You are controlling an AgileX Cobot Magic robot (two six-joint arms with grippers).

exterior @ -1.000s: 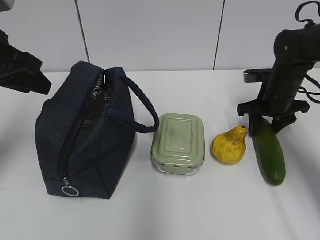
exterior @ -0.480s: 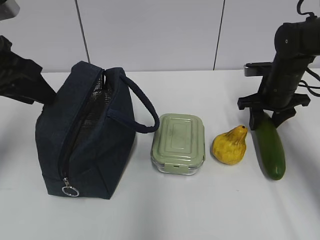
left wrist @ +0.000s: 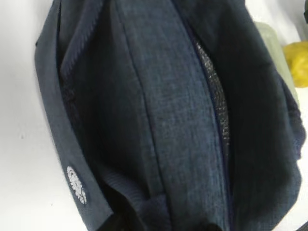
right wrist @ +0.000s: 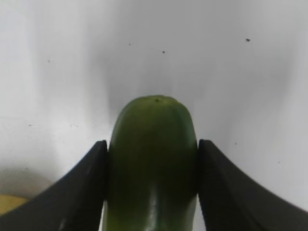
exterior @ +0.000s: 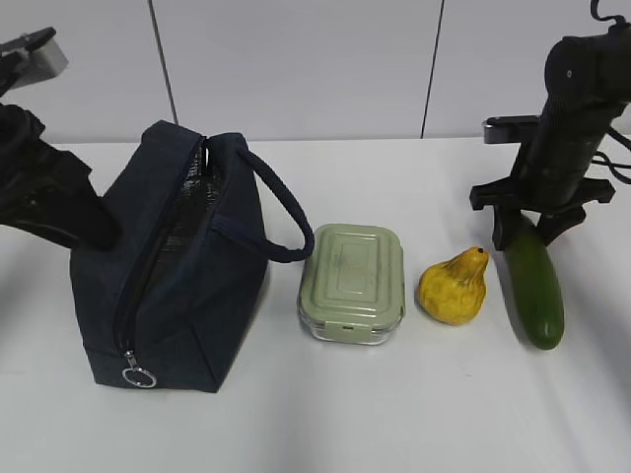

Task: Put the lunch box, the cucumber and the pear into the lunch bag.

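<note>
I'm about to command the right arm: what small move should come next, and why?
Probably lift the cucumber straight up. In the right wrist view both fingers of the right gripper press its sides near the far end, and its near end rests on the table. The lunch bag is unzipped.

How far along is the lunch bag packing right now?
Nothing is packed yet. The lunch bag is unzipped. The right gripper has its jaws closed on the cucumber. The lunch box and pear sit on the table.
</note>
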